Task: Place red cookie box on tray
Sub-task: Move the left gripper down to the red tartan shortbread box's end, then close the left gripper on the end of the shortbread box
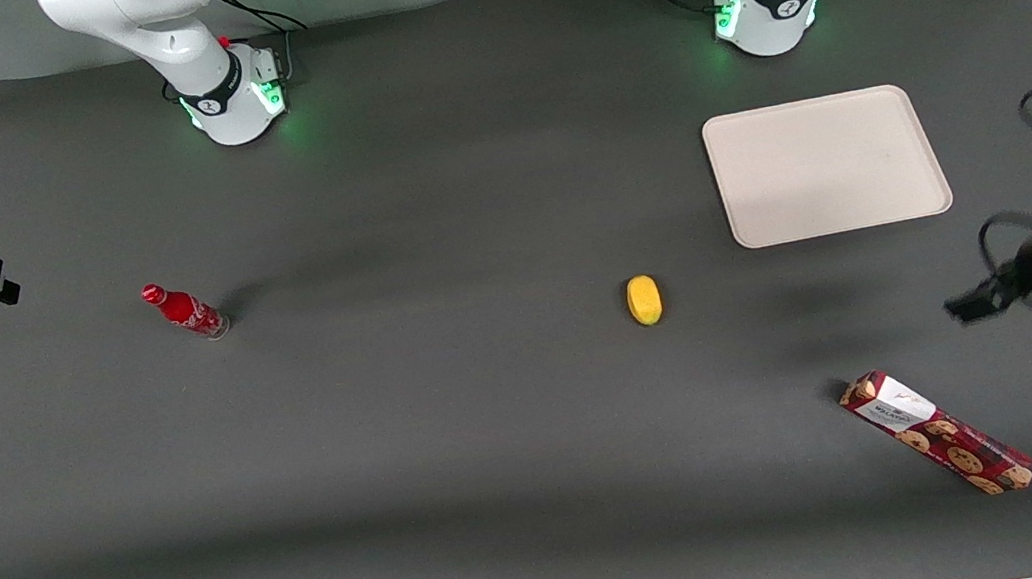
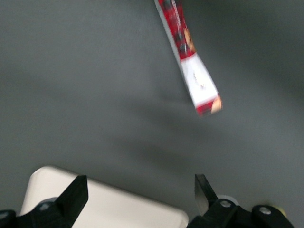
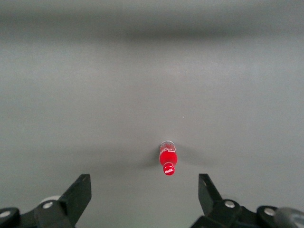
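The red cookie box [image 1: 936, 431] lies flat on the dark table, slanted, near the front edge at the working arm's end. Its white label end points toward the tray. In the left wrist view the red cookie box [image 2: 190, 66] shows blurred, well away from the fingers. The beige tray [image 1: 825, 164] lies flat, farther from the front camera than the box, with nothing on it. My gripper [image 1: 972, 303] hangs in the air between tray and box, off to the table's end. It [image 2: 140, 192] is open and holds nothing, with a corner of the tray [image 2: 95, 204] below it.
A small yellow oval object [image 1: 644, 300] lies near the middle of the table, beside the tray's near corner. A small red bottle [image 1: 185, 311] stands toward the parked arm's end and also shows as the bottle [image 3: 167, 159] in the right wrist view.
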Controlling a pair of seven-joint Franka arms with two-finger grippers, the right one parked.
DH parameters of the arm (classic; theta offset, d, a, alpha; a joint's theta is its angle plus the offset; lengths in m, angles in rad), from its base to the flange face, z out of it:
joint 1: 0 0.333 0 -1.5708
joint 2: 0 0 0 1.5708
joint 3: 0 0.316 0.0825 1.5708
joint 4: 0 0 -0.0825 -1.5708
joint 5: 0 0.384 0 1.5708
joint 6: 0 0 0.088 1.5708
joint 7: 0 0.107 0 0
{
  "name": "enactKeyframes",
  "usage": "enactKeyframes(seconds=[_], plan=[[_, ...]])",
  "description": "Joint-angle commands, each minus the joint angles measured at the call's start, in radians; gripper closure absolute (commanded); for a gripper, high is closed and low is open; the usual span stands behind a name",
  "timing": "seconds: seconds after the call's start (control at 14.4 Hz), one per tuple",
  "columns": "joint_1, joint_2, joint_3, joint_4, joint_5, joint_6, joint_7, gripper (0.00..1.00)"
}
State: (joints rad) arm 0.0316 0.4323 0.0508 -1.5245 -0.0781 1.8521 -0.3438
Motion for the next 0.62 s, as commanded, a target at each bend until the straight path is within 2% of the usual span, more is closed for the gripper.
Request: enactKeyframes(seconds=[0.0,0.42,0.55], plan=[[0.001,0.169,0.001,0.13,-0.052,0.109,-0.122,0.0],[-0.009,0.332,-0.009,0.132,-0.077,0.393,-0.172,0.0],[-0.012,0.364,-0.02,0.13,-0.115,0.459,-0.178,0.0]])
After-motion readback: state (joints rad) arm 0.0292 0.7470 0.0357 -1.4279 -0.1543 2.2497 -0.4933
